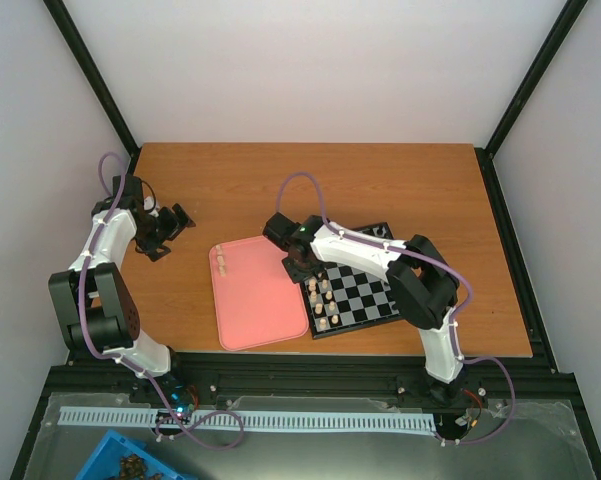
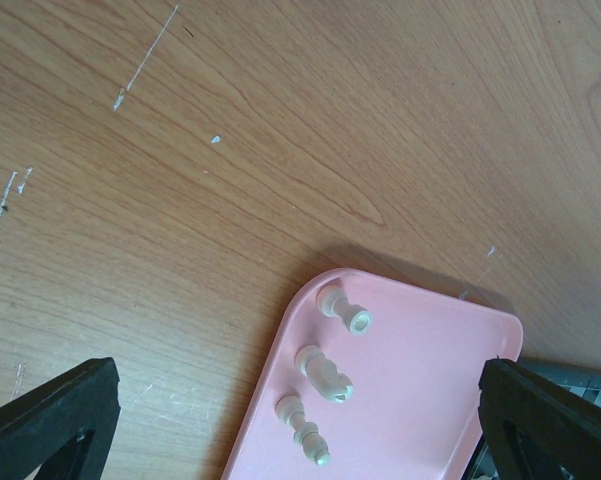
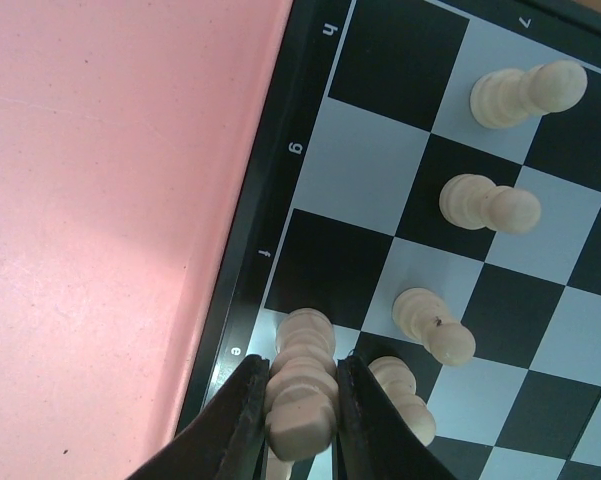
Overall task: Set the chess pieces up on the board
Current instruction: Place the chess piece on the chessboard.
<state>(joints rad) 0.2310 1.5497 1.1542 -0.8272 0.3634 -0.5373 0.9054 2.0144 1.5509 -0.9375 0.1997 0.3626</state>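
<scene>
The right gripper (image 3: 302, 372) is clenched on a small cream turned chess piece (image 3: 302, 400) at the rim-side square marked e of the black-and-white checked board (image 3: 242, 300), though I cannot tell if its base is down. Other cream pieces (image 3: 488, 206) stand along that edge, so the set-up seems well under way. Three toppled pieces (image 2: 325, 375) are left lying on the pink rounded tray (image 2: 420, 400), with the left gripper (image 2: 300, 415) spread open over the bare table to their left.
</scene>
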